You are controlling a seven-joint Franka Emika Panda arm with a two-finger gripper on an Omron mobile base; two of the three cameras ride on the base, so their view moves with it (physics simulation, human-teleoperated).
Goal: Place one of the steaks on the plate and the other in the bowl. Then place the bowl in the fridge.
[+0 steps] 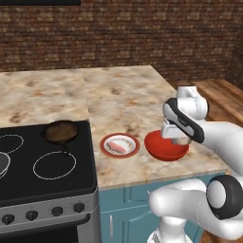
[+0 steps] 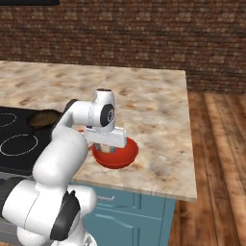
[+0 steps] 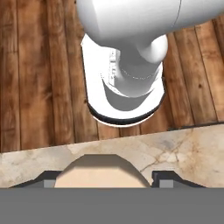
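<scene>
White glossy arm (image 1: 223,135), rounded links, dark joint bands, black wrist strip.

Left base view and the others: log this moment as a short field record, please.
plate: on counter, right of stove, one steak lying on it
bowl: on counter right of plate, contents hidden by the hand
claw: low over the bowl; fingers spread wide around a pale rounded thing in the hand view
pan: on stove

plate (image 1: 120,145): one steak (image 1: 117,147) on it | bowl (image 1: 166,146): just right, pincer (image 1: 179,141) over it
</scene>
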